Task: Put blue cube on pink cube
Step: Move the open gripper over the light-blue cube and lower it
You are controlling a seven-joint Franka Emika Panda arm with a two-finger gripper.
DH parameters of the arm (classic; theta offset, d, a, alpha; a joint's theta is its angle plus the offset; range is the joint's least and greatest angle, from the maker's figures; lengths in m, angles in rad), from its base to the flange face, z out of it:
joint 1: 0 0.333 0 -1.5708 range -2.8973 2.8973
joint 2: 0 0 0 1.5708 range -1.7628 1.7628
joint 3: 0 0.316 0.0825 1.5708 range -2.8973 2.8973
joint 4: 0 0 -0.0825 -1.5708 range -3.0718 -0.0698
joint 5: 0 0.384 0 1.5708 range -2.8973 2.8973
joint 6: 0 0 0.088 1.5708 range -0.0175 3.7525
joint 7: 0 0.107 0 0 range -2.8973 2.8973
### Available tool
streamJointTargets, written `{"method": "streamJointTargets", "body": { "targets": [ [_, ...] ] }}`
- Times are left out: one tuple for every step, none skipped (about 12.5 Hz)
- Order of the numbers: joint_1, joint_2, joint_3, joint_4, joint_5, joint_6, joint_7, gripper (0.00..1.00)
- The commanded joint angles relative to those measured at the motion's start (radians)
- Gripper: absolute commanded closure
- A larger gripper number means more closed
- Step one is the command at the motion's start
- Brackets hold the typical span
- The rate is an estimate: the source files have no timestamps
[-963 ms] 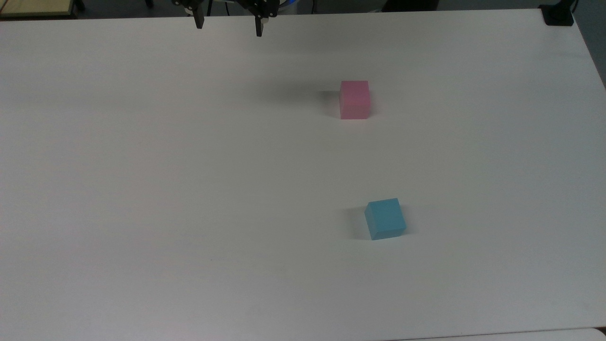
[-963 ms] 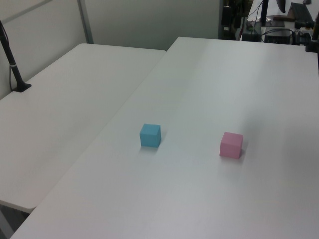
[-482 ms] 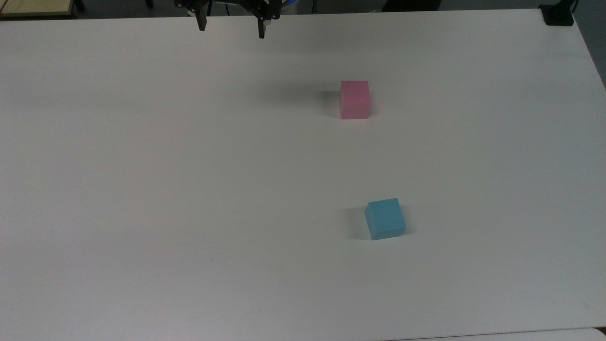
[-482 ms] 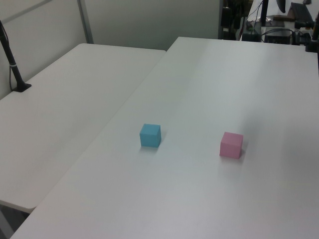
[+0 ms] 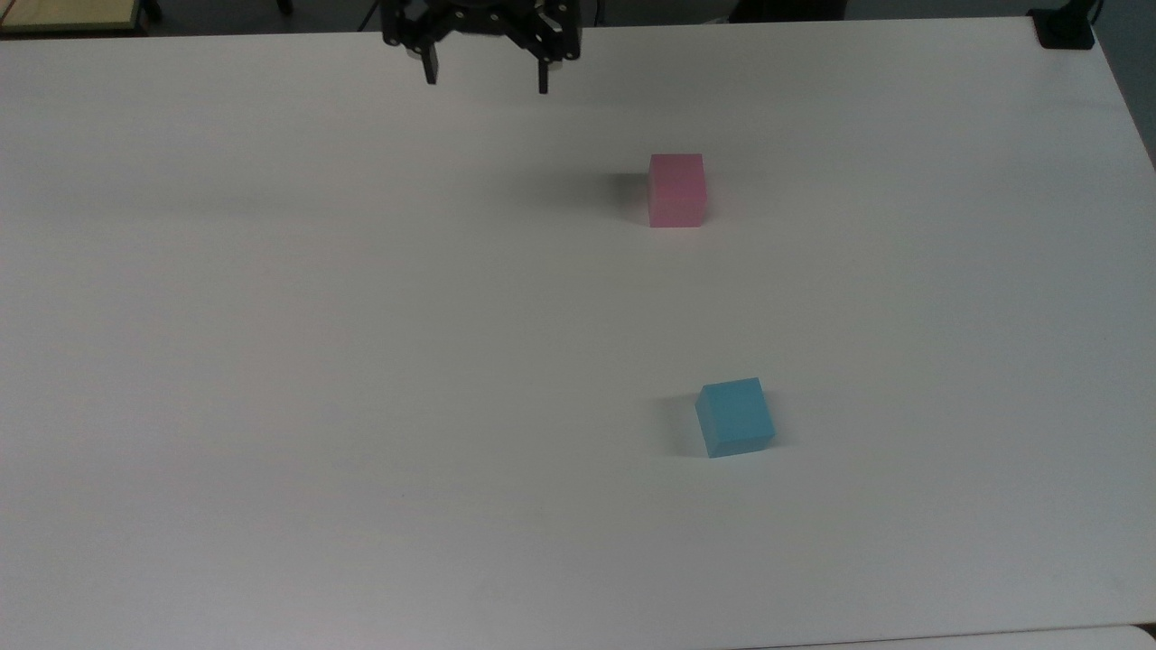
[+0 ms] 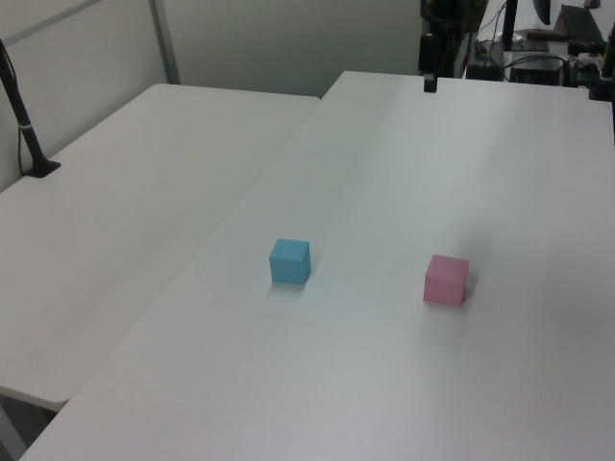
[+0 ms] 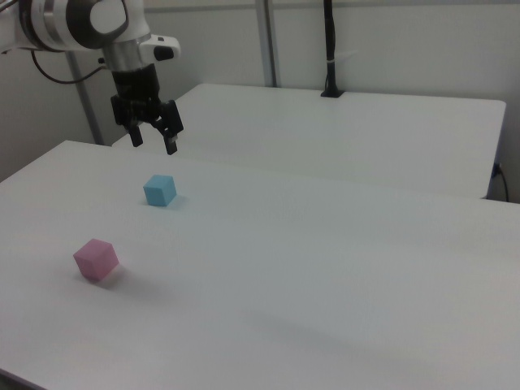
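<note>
Blue cube (image 5: 735, 416) sits flat on the white desk (image 5: 271, 361), bare on top, nothing touching it. That's our landmark. In the top view the pink cube (image 5: 675, 190) stands well apart from it, straight up the picture and a touch to the top view's left, also alone on the desk. The left view has the blue cube (image 6: 289, 261) to the left view's left of the pink cube (image 6: 446, 279), a clear gap between them. In the right view the blue cube (image 7: 159, 190) lies up and to the right view's right of the pink cube (image 7: 96, 259).

Now the gripper (image 5: 486, 79): far from the blue cube, up at the desk's far edge in the top view, beyond the pink cube and off to the top view's left of it. Its fingers (image 5: 431, 70) are spread wide, holding nothing. In the right view the gripper (image 7: 153, 139) hangs in the air above the desk, and looks close over the blue cube only because of the angle.

So by my read this is the reach step, with the pick not yet made and the stack not begun. The next move calls for travel across the desk to a spot over the blue cube, fingers lined up with two opposite faces, since the cube sits slightly turned in the top view, then a straight descent and a squeeze.

Writing? None. Both cubes are plain-faced, and I can make out no brand or label on the desk or the arm.
</note>
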Motion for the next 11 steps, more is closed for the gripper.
{"method": "streamJointTargets", "body": {
  "targets": [
    [0.056,0.062,-0.008,-0.006,-0.010,0.133,-0.016,0.00],
    [0.067,0.069,-0.008,-0.006,-0.005,0.163,-0.016,0.00],
    [0.071,0.069,-0.008,-0.006,-0.003,0.163,-0.016,0.00],
    [0.086,0.069,-0.008,-0.008,-0.002,0.160,-0.013,0.00],
    [0.106,0.072,-0.008,-0.011,-0.002,0.160,-0.009,0.00],
    [0.113,0.085,-0.008,-0.009,-0.002,0.165,-0.009,0.00],
    [0.113,0.102,-0.008,-0.002,0.000,0.166,-0.009,0.00],
    [0.113,0.110,-0.008,-0.002,0.004,0.183,-0.012,0.00],
    [0.117,0.110,-0.008,-0.002,0.012,0.194,-0.010,0.00],
    [0.135,0.110,-0.008,-0.002,0.013,0.194,-0.009,0.00],
    [0.146,0.110,-0.008,-0.002,0.013,0.194,-0.007,0.00]
  ]
}}
